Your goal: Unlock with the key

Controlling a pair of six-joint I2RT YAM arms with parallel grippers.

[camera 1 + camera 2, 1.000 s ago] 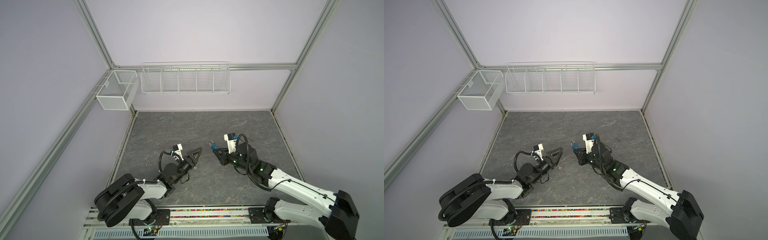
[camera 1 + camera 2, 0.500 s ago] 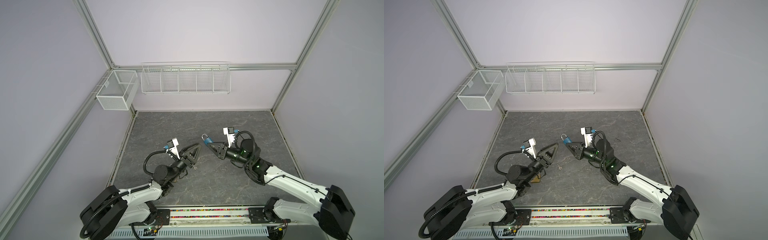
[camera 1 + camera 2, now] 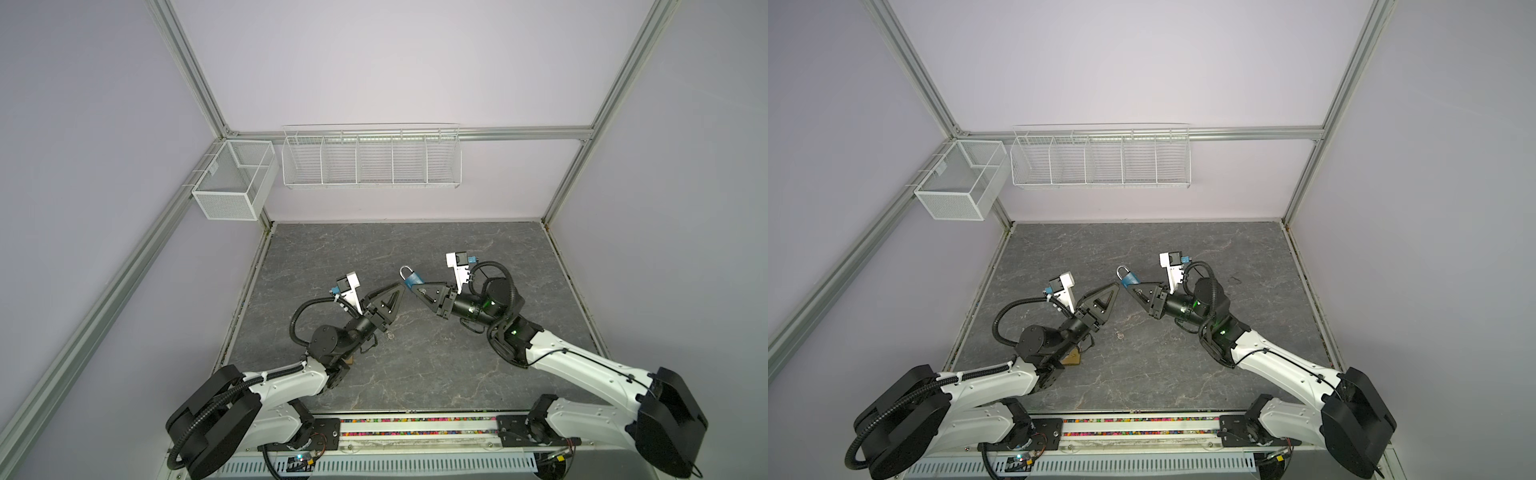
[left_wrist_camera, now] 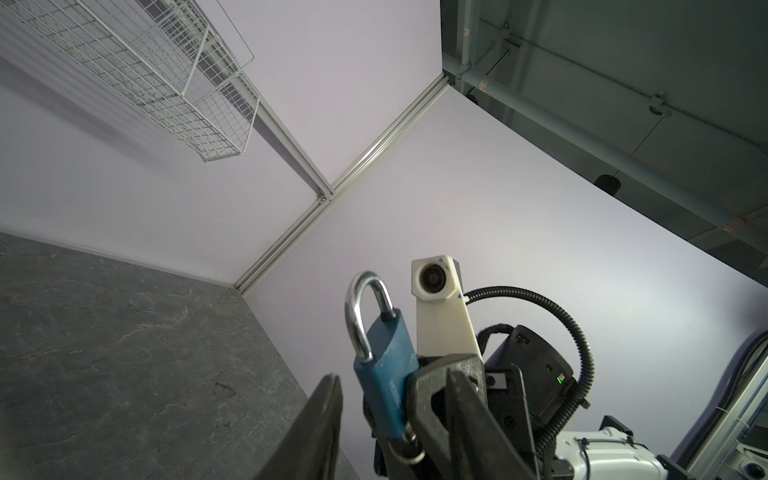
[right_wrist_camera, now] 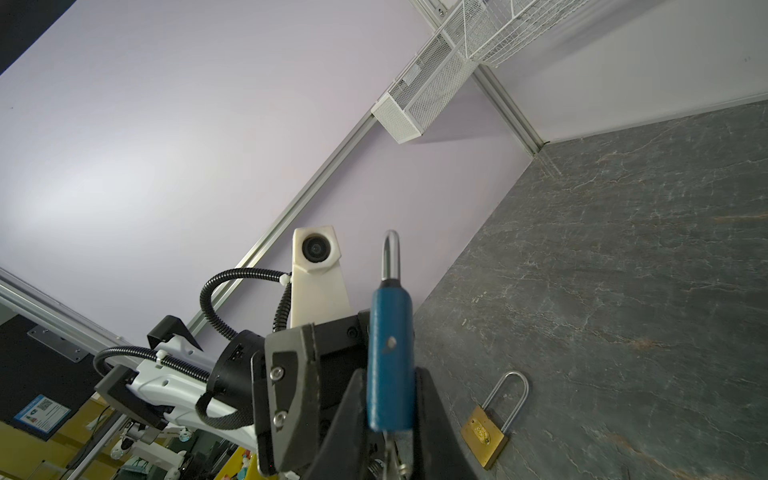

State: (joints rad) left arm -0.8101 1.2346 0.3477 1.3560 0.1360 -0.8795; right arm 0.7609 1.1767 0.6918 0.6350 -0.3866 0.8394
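My right gripper is shut on the body of a blue padlock and holds it above the table, silver shackle pointing up. A silver key with a ring sticks out of the padlock's lower end, between the right fingers. My left gripper faces it tip to tip. Its jaws stand apart, one finger on each side of the padlock, and neither visibly touches it.
A brass padlock lies flat on the grey table, partly under the left arm. A small metal ring lies on the table between the arms. White wire baskets hang on the back wall.
The right gripper has raised the blue padlock and turned it toward the left arm. The left gripper has risen to meet it, and its jaws have narrowed.
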